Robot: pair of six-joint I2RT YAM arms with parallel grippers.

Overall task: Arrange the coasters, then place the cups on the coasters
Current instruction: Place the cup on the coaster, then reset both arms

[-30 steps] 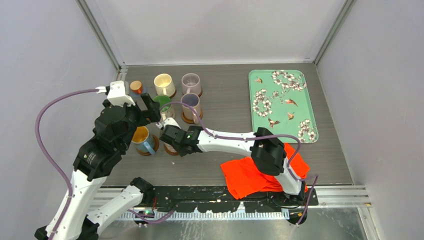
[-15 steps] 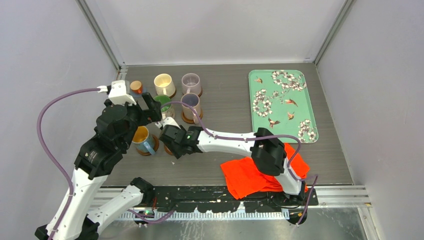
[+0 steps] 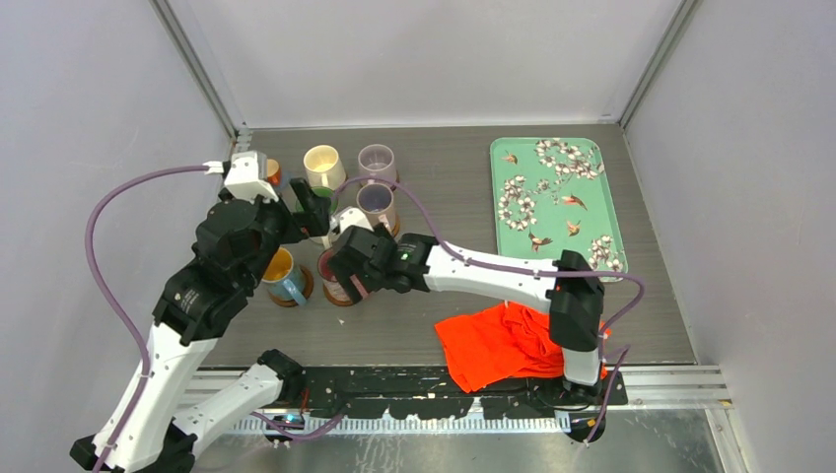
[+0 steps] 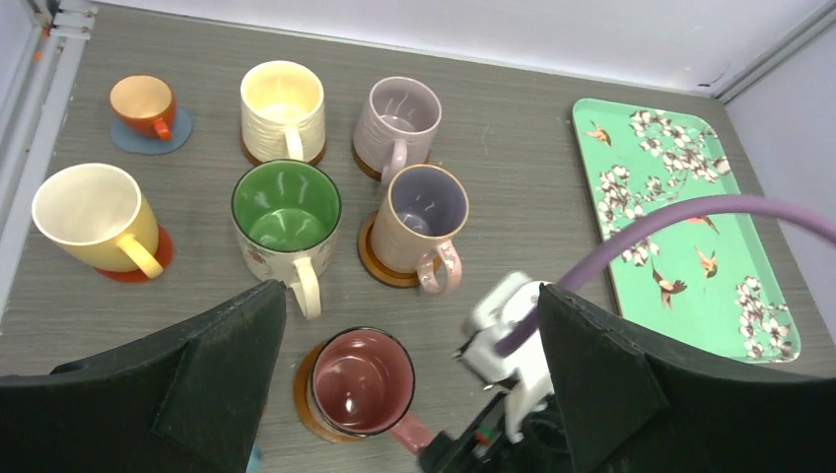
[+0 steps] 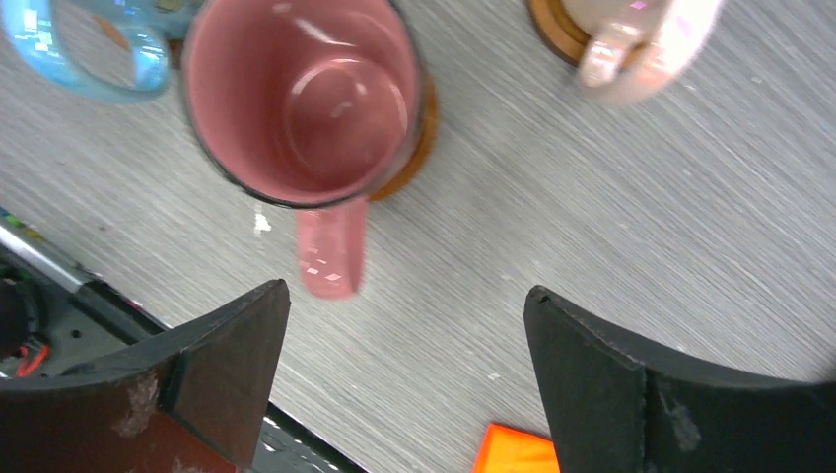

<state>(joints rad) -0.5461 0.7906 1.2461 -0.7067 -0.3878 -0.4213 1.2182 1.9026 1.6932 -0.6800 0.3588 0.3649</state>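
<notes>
On a grey wood-grain bench inside a pale-walled enclosure, two white and black robot arms reach from the near edge over a cluster of cups at the left. The left arm bends above the cluster, and the left arm's jaws are spread wide with nothing between them. The right arm stretches leftward; the right arm's jaws are also spread wide and empty, poised above a pink-maroon cup and touching nothing. A teal floral tray lies at the far right, well apart from the cups, and a crumpled orange cloth lies near the right arm's base. The pink-maroon cup stands upright on a brown coaster. Just left of it is a blue cup with an orange inside. Behind stand a green-inside cup; a pink-handled cup, a cream cup and a lilac cup, each on brown coasters; a yellow cup on a red-orange coaster; and a tiny orange cup on a blue coaster
</notes>
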